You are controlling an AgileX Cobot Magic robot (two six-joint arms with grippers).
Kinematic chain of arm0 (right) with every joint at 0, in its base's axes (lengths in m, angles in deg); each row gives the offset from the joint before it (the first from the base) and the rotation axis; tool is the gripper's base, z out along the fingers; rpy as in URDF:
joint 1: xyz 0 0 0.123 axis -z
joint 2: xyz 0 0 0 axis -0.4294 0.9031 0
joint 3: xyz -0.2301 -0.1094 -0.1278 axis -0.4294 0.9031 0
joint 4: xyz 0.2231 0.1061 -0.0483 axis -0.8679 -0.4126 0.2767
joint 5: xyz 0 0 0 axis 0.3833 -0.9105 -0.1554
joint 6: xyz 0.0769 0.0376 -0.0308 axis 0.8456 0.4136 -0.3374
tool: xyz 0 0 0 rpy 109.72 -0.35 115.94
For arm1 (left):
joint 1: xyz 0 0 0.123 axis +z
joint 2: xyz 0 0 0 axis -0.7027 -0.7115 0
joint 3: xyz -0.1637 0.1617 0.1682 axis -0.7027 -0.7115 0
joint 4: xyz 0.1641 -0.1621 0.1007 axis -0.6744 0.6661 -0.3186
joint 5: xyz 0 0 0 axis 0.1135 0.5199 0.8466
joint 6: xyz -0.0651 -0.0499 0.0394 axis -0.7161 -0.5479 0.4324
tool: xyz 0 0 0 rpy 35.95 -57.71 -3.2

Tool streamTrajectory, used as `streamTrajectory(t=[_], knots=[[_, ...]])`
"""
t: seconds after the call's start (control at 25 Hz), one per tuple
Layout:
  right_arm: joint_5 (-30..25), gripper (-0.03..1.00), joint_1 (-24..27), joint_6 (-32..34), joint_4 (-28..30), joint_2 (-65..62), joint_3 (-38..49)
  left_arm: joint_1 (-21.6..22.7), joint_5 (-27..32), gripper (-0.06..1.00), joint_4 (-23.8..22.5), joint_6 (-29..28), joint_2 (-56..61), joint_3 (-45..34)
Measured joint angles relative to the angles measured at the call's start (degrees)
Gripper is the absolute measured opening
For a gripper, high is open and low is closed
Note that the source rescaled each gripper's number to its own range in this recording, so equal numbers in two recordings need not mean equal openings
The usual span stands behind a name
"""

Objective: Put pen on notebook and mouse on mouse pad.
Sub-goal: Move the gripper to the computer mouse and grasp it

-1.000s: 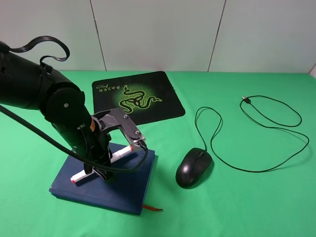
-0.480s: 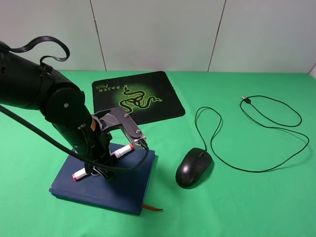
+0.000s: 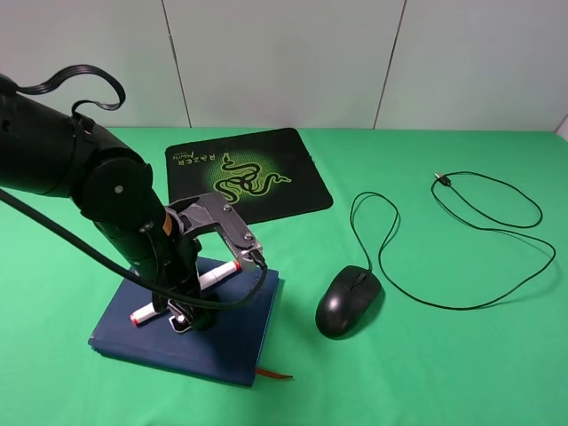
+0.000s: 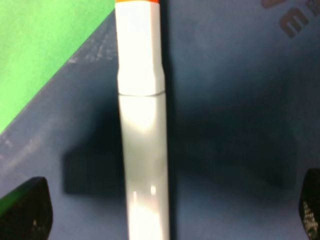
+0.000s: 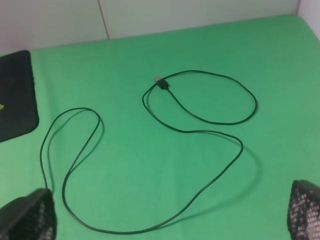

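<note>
The white pen [image 3: 213,276] with orange-red tips lies diagonally on the dark blue notebook [image 3: 235,342] at the front left. My left gripper [image 3: 180,311] stands over the pen's middle. In the left wrist view the pen [image 4: 142,140] rests on the notebook cover [image 4: 225,100], and my left gripper [image 4: 168,205] is open, its fingertips far out on either side and clear of the pen. The black mouse [image 3: 348,302] sits on the green cloth to the right of the notebook. The Razer mouse pad [image 3: 244,173] lies at the back. My right gripper [image 5: 165,215] is open over the cloth.
The mouse's thin black cable [image 3: 497,231] loops widely over the right half of the table and shows below my right gripper as the cable [image 5: 200,132]. A corner of the mouse pad [image 5: 15,95] is visible there. An orange ribbon bookmark [image 3: 275,375] sticks out of the notebook's near edge.
The pen has settled a little lower onto the notebook, and my left gripper has come down with it. The mouse, its cable and the mouse pad have not moved.
</note>
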Motion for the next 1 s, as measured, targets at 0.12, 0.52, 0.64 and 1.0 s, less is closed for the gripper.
streamTrajectory(t=[0.12, 0.52, 0.64, 1.0], knots=[[0.0, 1.0, 0.0, 0.0, 0.0, 0.0, 0.0, 0.0, 0.0, 1.0, 0.14, 0.0, 0.0, 0.0], [0.0, 1.0, 0.0, 0.0, 0.0, 0.0, 0.0, 0.0, 15.37, 1.0, 1.12, -0.44, 2.92, 9.82], [0.0, 1.0, 0.0, 0.0, 0.0, 0.0, 0.0, 0.0, 20.83, 1.0, 1.12, -1.16, 4.78, 13.68], [0.0, 1.0, 0.0, 0.0, 0.0, 0.0, 0.0, 0.0, 31.37, 1.0, -0.7, -5.43, 17.04, 17.93]])
